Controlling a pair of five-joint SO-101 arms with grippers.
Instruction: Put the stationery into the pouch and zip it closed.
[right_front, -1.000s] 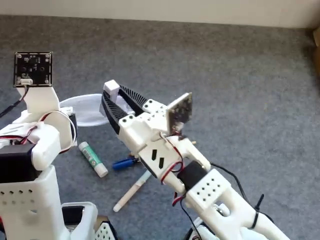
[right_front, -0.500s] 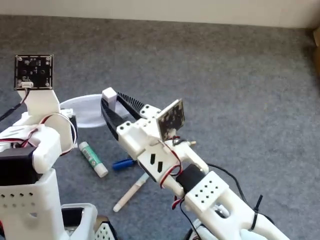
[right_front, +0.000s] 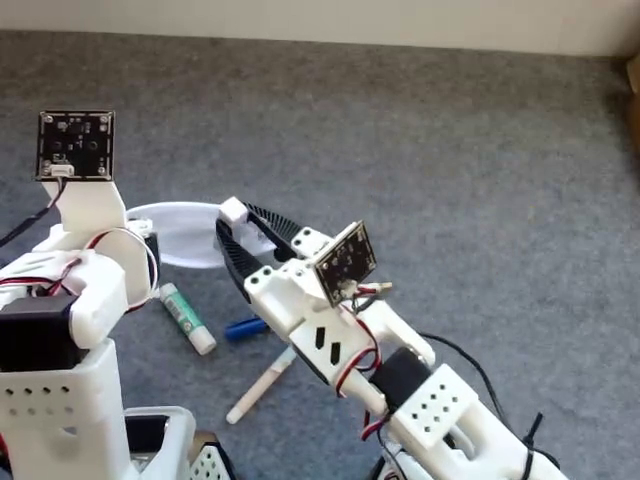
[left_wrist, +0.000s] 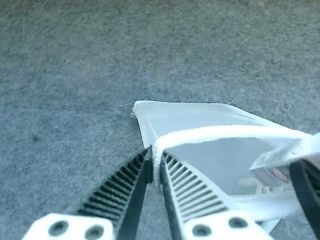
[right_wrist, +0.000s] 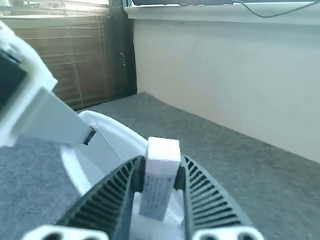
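Left gripper (left_wrist: 155, 161) clamped on the rim of the pouch (left_wrist: 200, 120), holding its mouth open; the pouch sits toward the left edge of the surface (right_front: 480, 180). Right gripper (right_wrist: 160, 161) pinches a white eraser (right_wrist: 162, 150) at the pouch mouth. Glue stick (right_front: 186, 318), blue pen (right_front: 243, 327) and white pen (right_front: 262, 385) lie on the surface nearer the arm bases. Step, as judged: drop the eraser in. Lower it past the rim before releasing, with the left grip firm and the rim taut
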